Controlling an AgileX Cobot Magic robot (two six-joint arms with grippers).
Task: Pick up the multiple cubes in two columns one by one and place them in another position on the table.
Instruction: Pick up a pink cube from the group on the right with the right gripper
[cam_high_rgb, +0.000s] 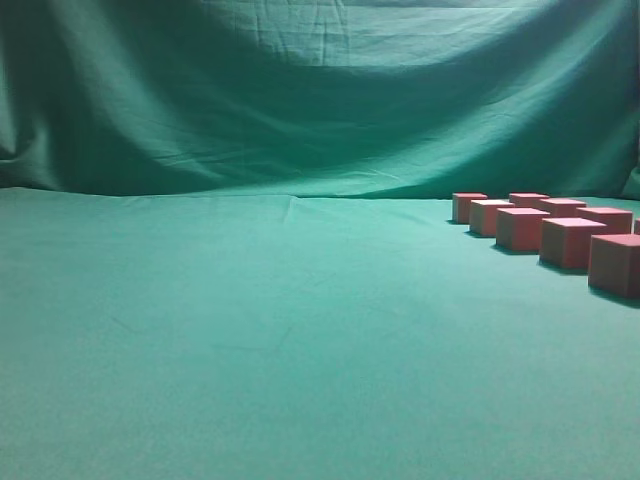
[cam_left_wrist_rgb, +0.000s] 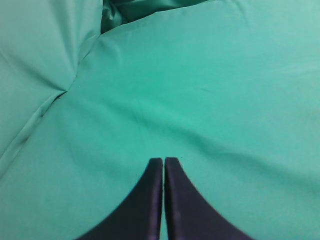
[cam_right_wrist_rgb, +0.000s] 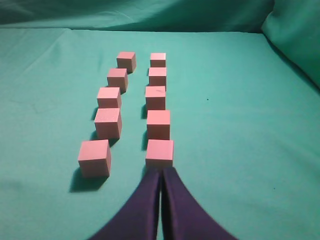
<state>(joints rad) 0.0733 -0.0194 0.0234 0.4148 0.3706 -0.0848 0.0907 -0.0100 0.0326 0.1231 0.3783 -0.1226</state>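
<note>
- Exterior view dim w/ blue-green cast; corners of backdrop (cam_high_rgb: 320, 90) fall dark, vignette-like; soft overall, grainy
- cubes (cam_high_rgb: 567, 242) there look fuzzy-edged; short dark shadows at their bases on table (cam_high_rgb: 250, 330)
- Right wrist view brighter; cube shadows fall left and toward cam, so light comes from upper right
- Left wrist view evenly lit, flat; no glare; near gripper tips blurred

Ten pinkish-red cubes (cam_right_wrist_rgb: 159, 124) stand upright in two columns of five on the teal counter (cam_right_wrist_rgb: 240, 125), slightly apart.
</note>
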